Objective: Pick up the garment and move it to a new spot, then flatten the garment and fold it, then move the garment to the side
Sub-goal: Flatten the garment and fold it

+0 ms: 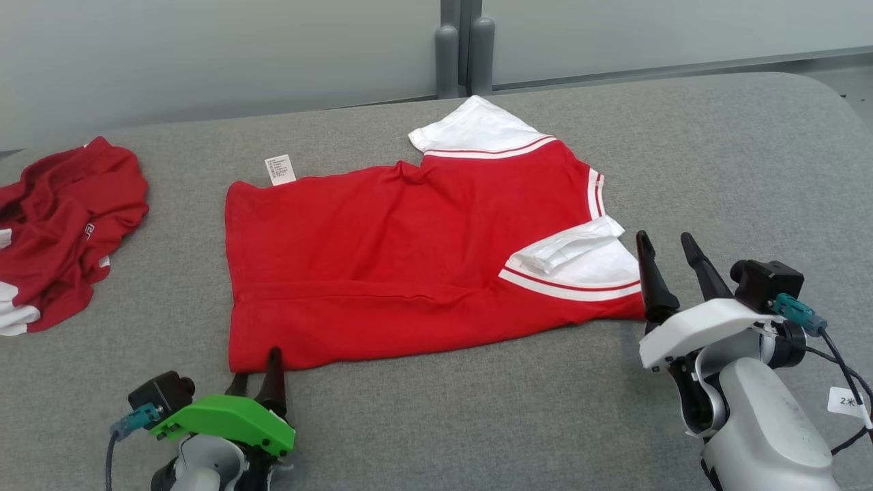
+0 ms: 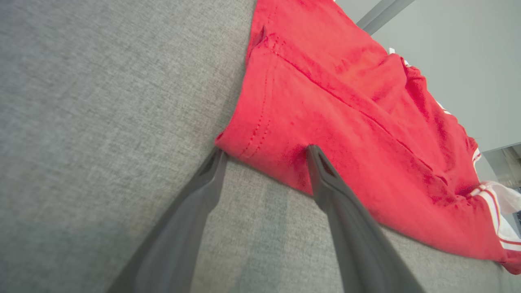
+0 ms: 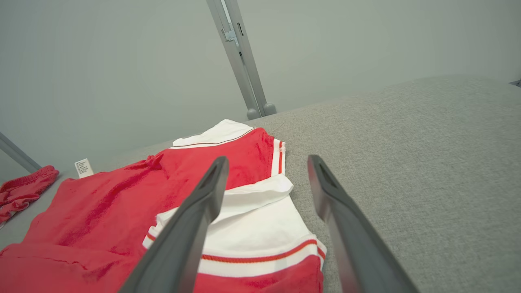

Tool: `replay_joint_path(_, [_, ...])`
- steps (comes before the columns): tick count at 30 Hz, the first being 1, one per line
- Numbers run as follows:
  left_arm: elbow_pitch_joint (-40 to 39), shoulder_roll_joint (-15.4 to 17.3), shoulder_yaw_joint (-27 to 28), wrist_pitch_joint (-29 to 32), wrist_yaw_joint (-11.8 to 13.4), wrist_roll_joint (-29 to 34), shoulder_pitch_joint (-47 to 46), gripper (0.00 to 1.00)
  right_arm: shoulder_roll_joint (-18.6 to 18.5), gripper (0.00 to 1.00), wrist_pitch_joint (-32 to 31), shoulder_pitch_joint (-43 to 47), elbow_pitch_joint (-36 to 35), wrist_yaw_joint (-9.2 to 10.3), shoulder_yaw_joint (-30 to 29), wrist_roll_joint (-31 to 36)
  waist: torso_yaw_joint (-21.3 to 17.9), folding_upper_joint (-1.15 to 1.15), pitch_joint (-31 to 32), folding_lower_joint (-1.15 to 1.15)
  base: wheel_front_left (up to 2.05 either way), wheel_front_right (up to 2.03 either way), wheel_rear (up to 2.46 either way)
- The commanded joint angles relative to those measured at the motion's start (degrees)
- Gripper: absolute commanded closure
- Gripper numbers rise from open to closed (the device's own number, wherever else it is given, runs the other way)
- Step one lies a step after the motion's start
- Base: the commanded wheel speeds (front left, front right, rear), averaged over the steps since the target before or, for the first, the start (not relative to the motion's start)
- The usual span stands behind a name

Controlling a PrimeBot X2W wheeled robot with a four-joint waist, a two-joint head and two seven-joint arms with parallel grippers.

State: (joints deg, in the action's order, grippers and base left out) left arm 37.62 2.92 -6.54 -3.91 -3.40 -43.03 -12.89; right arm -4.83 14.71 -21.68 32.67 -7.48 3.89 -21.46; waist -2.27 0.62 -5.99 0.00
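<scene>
Head view: red garment (image 1: 409,266) lies spread flat mid-way on the grey padded surface (image 1: 716,170). Left gripper (image 1: 256,369) fingers apart, tips at the near hem corner. Right gripper (image 1: 663,239) fingers apart, just beside the near white sleeve, holding nothing.

Grey fabric surface (image 1: 716,157); pale grey wall (image 1: 204,48) behind; grey metal post (image 1: 464,48).
</scene>
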Motion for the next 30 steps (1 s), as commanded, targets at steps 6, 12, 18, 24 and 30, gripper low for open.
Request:
replay_joint_path(6, [1.1, 0.1, 0.1, -0.4, 0.1, -4.3, -3.6, 0.83, 0.3, 0.0, -1.3, 3.4, -4.1, -0.03, -2.2, 0.5, -1.1, -0.62, -1.1, 0.0, 0.0, 0.0, 0.0])
replay_joint_path(12, [3.3, 0.1, -0.7, -3.1, -0.5, -5.6, -5.1, 1.0, 0.6, 0.0, -3.0, 6.4, -4.8, -0.03, -2.7, 1.2, -1.4, -0.62, -1.5, 0.0, 0.0, 0.0, 0.0])
replay_joint_path(18, [3.8, 0.8, -1.8, -7.0, -1.0, -3.9, -5.2, 1.0, 0.9, 0.0, -3.7, 9.3, -4.8, -0.03, -4.7, 1.1, -1.2, -0.62, -2.0, 0.0, 0.0, 0.0, 0.0])
replay_joint_path(24, [1.4, 1.3, -2.6, -9.1, -0.5, -1.7, -2.7, 1.0, 1.2, 0.0, -5.2, 10.6, -3.1, -0.03, -6.9, 1.5, -0.2, -0.62, -1.8, 0.0, 0.0, 0.0, 0.0])
replay_joint_path(30, [-1.8, 1.1, -4.3, -9.1, 0.6, -0.4, -0.1, 1.0, 1.6, 0.0, -7.2, 8.2, 0.0, -0.03, -8.2, 2.1, 2.1, -0.62, -1.7, 0.0, 0.0, 0.0, 0.0])
